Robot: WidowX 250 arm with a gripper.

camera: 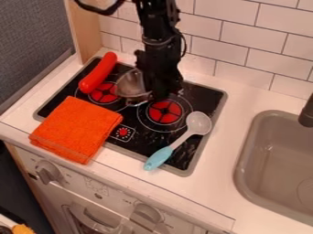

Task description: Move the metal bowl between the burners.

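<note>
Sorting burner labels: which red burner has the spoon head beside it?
The burner nearer the sink, with the spoon head on its sink side. The other burner has the red sausage-shaped item beside it instead.

Legible words, numbers, brands: none. Printed on black stove top (198, 93), toward eight o'clock from right burner (165, 112): dial sign (123, 132), red centre, ring of white marks. On oven front (116, 192): faint outline emblem (96, 185), between three and four o'clock from left knob (47, 172); tiny lettering (127, 201), toward ten or eleven o'clock from right knob (147, 214), too small to read.
</note>
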